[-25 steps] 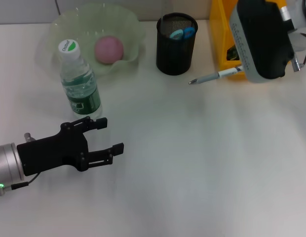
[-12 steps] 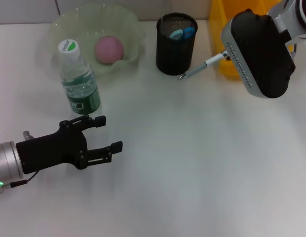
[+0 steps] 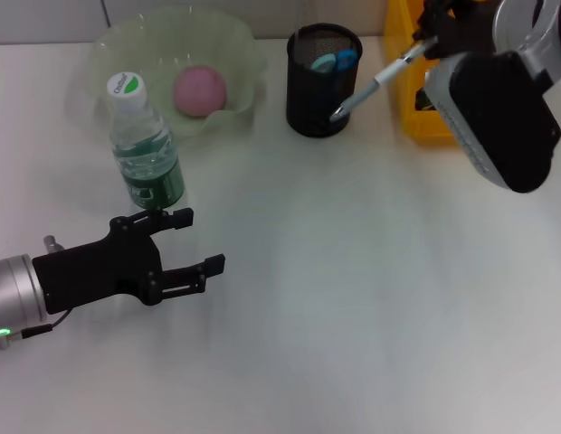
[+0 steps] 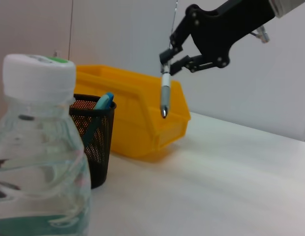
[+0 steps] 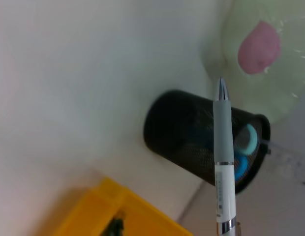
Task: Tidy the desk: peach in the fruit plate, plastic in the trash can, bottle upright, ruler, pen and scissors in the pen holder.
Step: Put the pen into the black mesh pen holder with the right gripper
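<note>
The pen (image 3: 375,81) hung in the air, gripped at its upper end by the right tool (image 3: 423,41), its long axis tilted with the tip pointing down and away from the tool toward the holder (image 3: 323,81). In the head view the tip appeared over the holder's near outer wall, so it seemed short of the mouth; the holder lay beyond and below the tip, with blue handles already inside. The next move probably called for carrying the tip further out over the rim and bringing the pen more upright. The left tool (image 3: 176,249) hovered with fingers spread well apart from all this, just beside the upright bottle (image 3: 143,145), so the right arm was much the nearer
</note>
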